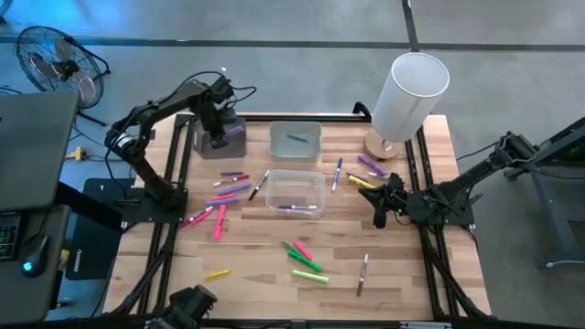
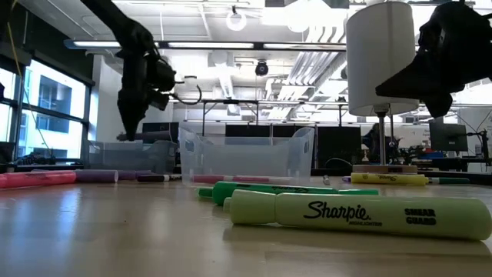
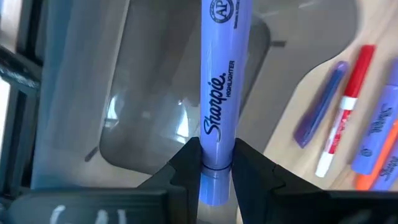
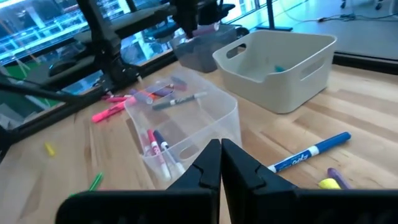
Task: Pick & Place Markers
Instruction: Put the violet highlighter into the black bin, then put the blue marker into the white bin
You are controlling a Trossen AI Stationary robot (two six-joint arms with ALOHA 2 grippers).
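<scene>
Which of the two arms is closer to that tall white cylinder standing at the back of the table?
The right. The right gripper hangs just in front of the white cylinder, over the table's right side. The left gripper is far off across the table, holding a purple highlighter above the dark grey bin.

Grey concrete floor (image 1: 274, 27); black floor fan (image 1: 57, 57); bright ceiling lights (image 2: 235, 19); tall windows (image 2: 54, 108)

You have three bins: a dark bin (image 1: 236, 139) at 11 o'clock, a pale bin (image 1: 278, 137) at 12 and a clear bin (image 1: 273, 185) at centre. The markers (image 1: 233, 189) number roughly twenty; the clusters overlap, so no exact count. Three green markers (image 1: 309, 265) lie at 6 o'clock, one yellow marker (image 1: 217, 273) at 7, and one purple marker (image 3: 217, 93) is aloft at 11. One lamp (image 1: 407, 91) stands at 1 o'clock.
</scene>
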